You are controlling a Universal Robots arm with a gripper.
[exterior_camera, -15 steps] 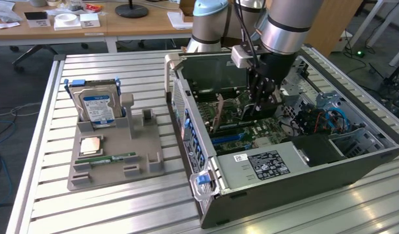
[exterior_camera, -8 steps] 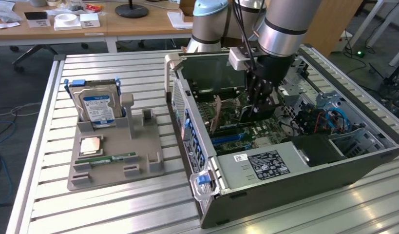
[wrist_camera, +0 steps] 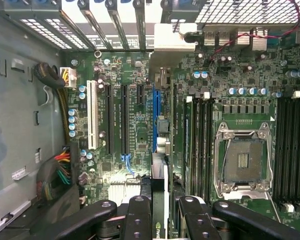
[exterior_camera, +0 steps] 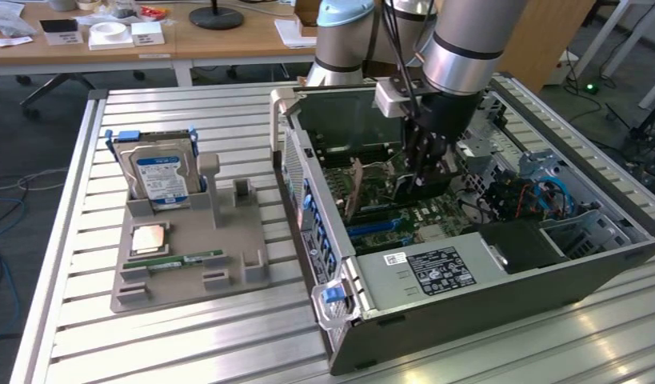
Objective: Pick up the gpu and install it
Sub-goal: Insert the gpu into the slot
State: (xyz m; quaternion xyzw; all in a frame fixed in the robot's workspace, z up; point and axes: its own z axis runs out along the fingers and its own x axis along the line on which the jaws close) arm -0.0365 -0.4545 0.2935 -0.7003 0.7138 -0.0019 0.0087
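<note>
A ribbed aluminium table [exterior_camera: 177,336] carries an open grey steel case [exterior_camera: 498,312] lying on its side. The arm [exterior_camera: 466,40], with its silver and black sleeves, reaches down into the case.

The wrist view gives the green motherboard [wrist_camera: 130,75] from straight above: black slots, one white slot, one blue slot [wrist_camera: 155,110] and a bare metal-framed CPU socket [wrist_camera: 242,160]. The exterior view sees most of this only at a slant.

A black-labelled power supply [exterior_camera: 434,268] sits in the case; its white print is too small to read. On the exterior view's left a grey moulded holder [exterior_camera: 189,240] props up a silver hard drive [exterior_camera: 161,180] with a blue-white label, lettering illegible. A square processor [exterior_camera: 148,238] and a narrow green memory stick [exterior_camera: 173,260] lie flat on the holder.

The gpu [wrist_camera: 159,172] is inside the case, seen edge-on in the wrist view, lined up along the blue slot with its silver bracket [wrist_camera: 172,37] at the rear grille. A green emblem shows on it, not legible. The gripper [exterior_camera: 423,180] [wrist_camera: 163,200] has its black fingers [wrist_camera: 137,215] clamped on the gpu from both sides.
</note>
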